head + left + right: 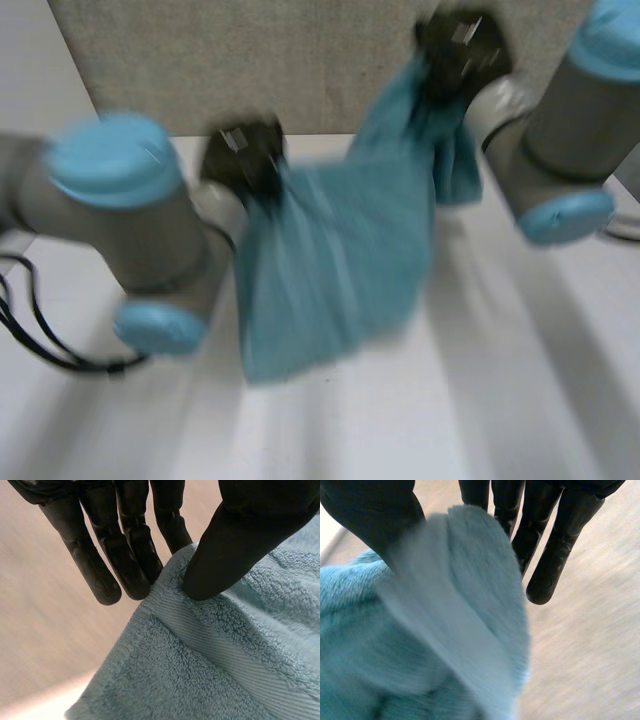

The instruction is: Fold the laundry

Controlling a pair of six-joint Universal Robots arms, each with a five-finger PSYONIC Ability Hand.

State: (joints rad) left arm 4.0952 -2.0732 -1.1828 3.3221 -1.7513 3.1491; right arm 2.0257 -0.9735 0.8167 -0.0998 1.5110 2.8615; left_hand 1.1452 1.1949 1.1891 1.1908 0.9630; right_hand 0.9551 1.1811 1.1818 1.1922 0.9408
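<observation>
Behind the white surface [520, 400], a grey-beige panel [250, 60] stands along its far edge and closes the room at the back. I note bare surface on the near side and at the right of the work.

Task item: one light-blue terry towel [335, 260], held up between both hands and hanging as a slanted sheet. Its top edge runs from the left hand [243, 155] up to the right hand [462, 50], which sits higher, in front of the panel. I cannot tell whether the towel's lower edge touches the surface.

Left hand, own wrist view: the thumb [235, 545] presses the towel's corner, beside its ribbed band [210, 645], against the fingers [130, 565]. It is clamped on the towel. Right hand, own wrist view: a folded edge of the towel stands between thumb and fingers, and the hand is pinched on it.

Clearances: the left arm [120, 200] lies just beside the towel's left edge. The right arm [570, 120] lies just beside the part of the towel hanging under the right hand. The widest open room is the bare surface toward the near right.
</observation>
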